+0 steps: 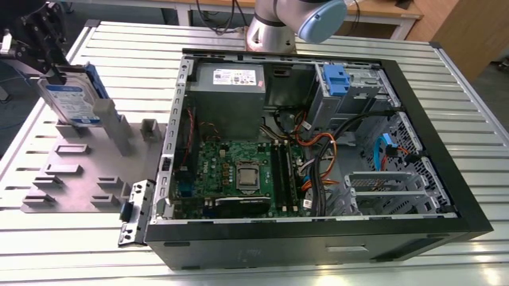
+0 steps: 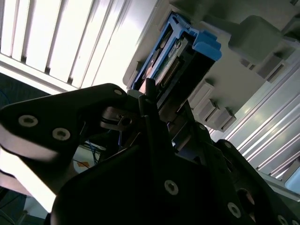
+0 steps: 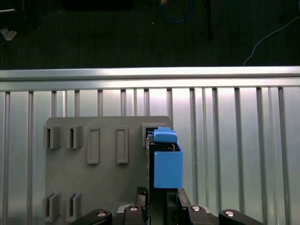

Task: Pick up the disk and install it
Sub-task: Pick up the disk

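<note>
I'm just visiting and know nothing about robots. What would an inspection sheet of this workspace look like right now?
Surface: slatted metal table with a grey slotted plate on it.
Job's things: the disk stands upright at the plate; open computer case beside the plate.
Clutter: metal bracket by the case's corner.
Grippers: gripper at the disk's upper end.
Cables: orange and black cables inside the case.
Surroundings: wooden furniture beyond the table.
</note>
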